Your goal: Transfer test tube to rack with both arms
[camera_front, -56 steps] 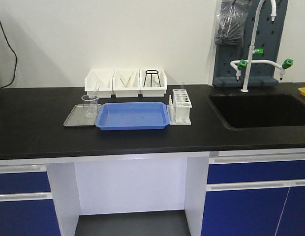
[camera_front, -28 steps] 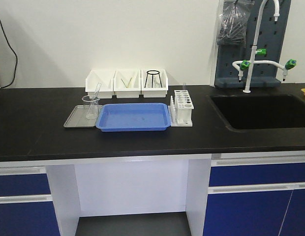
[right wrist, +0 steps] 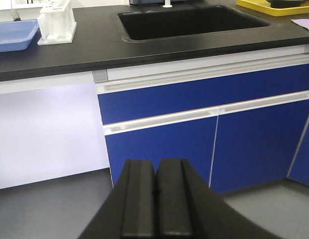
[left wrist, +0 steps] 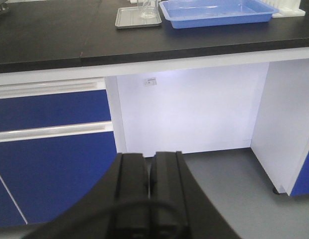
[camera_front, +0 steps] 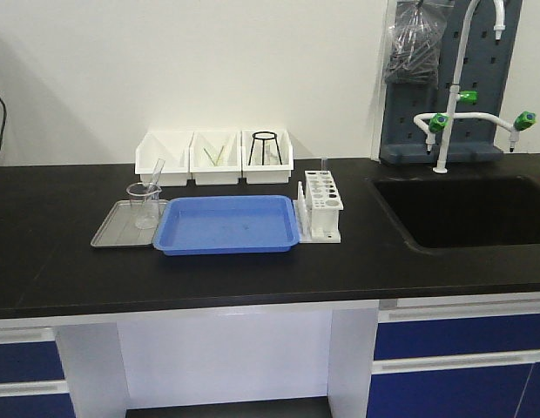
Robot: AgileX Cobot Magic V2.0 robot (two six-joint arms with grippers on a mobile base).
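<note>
One test tube (camera_front: 156, 175) leans in a clear beaker (camera_front: 144, 205) on a metal tray (camera_front: 113, 230) at the bench's left. Another test tube (camera_front: 323, 165) stands upright at the back of the white rack (camera_front: 320, 205), right of the blue tray (camera_front: 226, 224). Neither arm shows in the front view. My left gripper (left wrist: 149, 156) is shut and empty, low before the bench's knee space, far from the beaker (left wrist: 148, 9). My right gripper (right wrist: 156, 163) is shut and empty too, facing the blue cabinet doors below the sink.
Three white bins (camera_front: 213, 157) line the wall behind the trays. A black sink (camera_front: 462, 209) with a white faucet (camera_front: 453, 96) lies to the right, a yellow tray (right wrist: 274, 6) beyond it. Blue drawers (left wrist: 50, 129) flank the knee space.
The whole bench has grown and shifted in the front view, the trays sliding left and down. Nothing on the bench has moved relative to the rest.
</note>
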